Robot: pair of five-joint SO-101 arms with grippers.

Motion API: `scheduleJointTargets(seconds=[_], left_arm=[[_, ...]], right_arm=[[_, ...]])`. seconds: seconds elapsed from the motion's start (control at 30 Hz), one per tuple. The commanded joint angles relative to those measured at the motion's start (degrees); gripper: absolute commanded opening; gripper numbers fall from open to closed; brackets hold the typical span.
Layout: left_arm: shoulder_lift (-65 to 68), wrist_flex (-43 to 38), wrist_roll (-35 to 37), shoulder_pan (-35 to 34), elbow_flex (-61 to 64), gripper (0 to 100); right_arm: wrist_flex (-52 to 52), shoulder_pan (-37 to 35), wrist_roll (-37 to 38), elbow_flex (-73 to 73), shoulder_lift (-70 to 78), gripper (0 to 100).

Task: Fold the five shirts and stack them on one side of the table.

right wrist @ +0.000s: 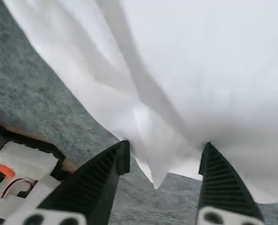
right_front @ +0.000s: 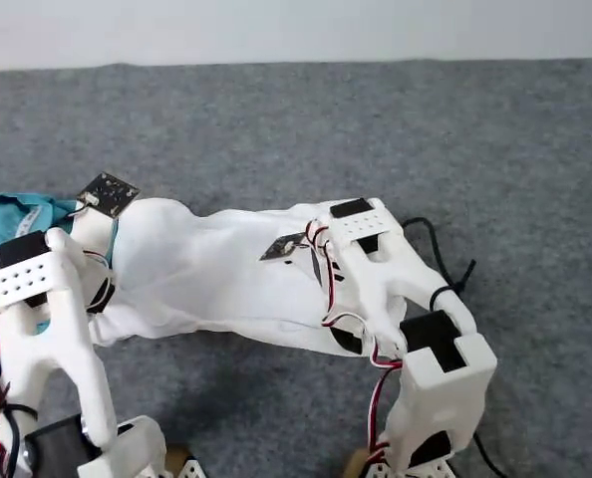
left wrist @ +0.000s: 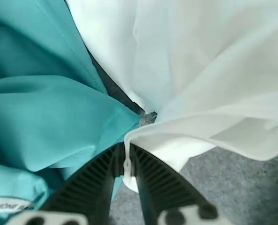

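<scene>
Ribbed black fingers (left wrist: 104,176) of the left gripper (left wrist: 126,153) are pressed together on a thin folded edge of the white shirt (left wrist: 214,70); the pinch sits at the very tips. Just beside that gripper lies the teal shirt (left wrist: 40,108), touching the white cloth beyond the tips. Along the same garment, the right gripper (right wrist: 165,146) stands spread. A drooping point of cloth hangs between its fingers and, as far as can be seen, touches neither pad. Beneath both lies the grey table cover (right wrist: 31,93).

Assessment: the step in hand appears to be taking two holds on the white shirt for a fold. Done well, the right gripper would close on a full thickness of hem rather than the loose point, level with the left hold. The cloth would then lift evenly and leave the teal shirt undisturbed.

Materials: the white cloth is thin, limp, softly creased and faintly translucent. The teal fabric is smooth, with a stitched seam. The table cover is felt-like and matt. The shallow left pinch may slip.
</scene>
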Motion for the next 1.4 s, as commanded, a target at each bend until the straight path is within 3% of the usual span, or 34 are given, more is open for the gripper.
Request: scheduleJointTargets(seconds=[0.0,0.27,0.43,0.6,0.87,1.1,1.23,1.37], left_arm=[[0.1,-0.9,0.8,-0.1,-0.8,0],[0.1,-0.9,0.8,2.1,-0.7,0],[0.1,-0.9,0.8,2.3,-0.7,0],[0.0,0.4,4.4,1.9,-5.1,0],[0.0,7.5,17.5,4.5,-26.0,0],[0.0,13.7,29.4,14.6,-50.2,0],[0.5,13.0,34.8,18.6,-63.0,0],[0.5,5.5,36.0,19.1,-68.7,0]], right_arm=[[1.6,0.7,0.5,-1.5,0.0,15.4],[5.0,-0.2,5.3,-2.5,-0.5,1.1],[12.9,1.9,6.0,-12.9,-1.1,1.1],[13.1,5.7,6.9,-23.1,-8.5,1.1],[13.1,6.4,7.7,-31.6,-20.2,1.1],[12.1,8.8,3.5,-45.8,-25.9,1.1],[8.8,13.8,0.6,-54.0,-26.2,1.1],[5.6,17.9,-2.4,-59.4,-26.4,1.1]])
